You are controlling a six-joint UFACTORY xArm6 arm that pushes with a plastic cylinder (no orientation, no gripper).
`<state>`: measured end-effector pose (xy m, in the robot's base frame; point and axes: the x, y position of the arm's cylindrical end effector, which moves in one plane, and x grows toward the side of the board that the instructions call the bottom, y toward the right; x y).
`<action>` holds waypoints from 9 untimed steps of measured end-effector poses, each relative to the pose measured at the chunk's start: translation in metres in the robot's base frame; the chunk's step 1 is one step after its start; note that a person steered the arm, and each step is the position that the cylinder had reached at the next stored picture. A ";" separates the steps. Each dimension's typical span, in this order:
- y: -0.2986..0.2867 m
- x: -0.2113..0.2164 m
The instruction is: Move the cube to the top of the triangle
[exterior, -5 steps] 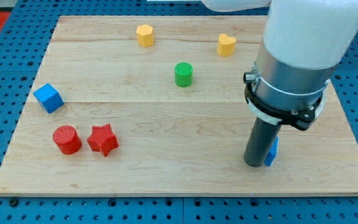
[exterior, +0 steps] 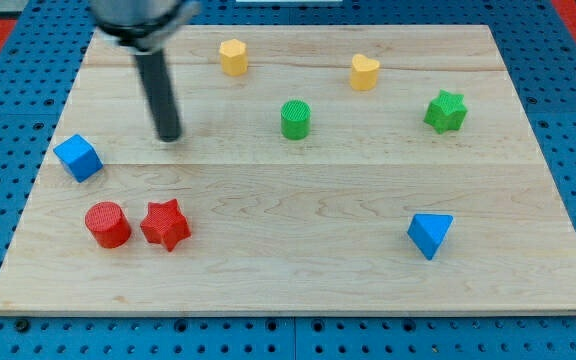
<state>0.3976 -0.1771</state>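
The blue cube (exterior: 78, 158) lies at the view's left side of the wooden board (exterior: 298, 280). The blue triangle (exterior: 429, 234) lies at the lower right. My tip (exterior: 170, 137) touches the board in the upper left part, to the right of and a little above the cube, apart from it. It is far left of the triangle.
A red cylinder (exterior: 107, 224) and a red star (exterior: 165, 224) sit below the cube. A yellow hexagon (exterior: 233, 57), a yellow heart (exterior: 365, 72), a green cylinder (exterior: 295, 119) and a green star (exterior: 446, 111) lie across the top half.
The rod has moved from beside the blue triangle at the lower right to the upper left near the cube. The triangle and the green star now show in full.
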 end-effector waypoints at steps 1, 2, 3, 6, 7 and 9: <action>-0.072 -0.010; -0.106 -0.011; -0.127 -0.009; -0.093 0.082; -0.099 0.047; -0.054 0.030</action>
<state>0.4274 -0.2312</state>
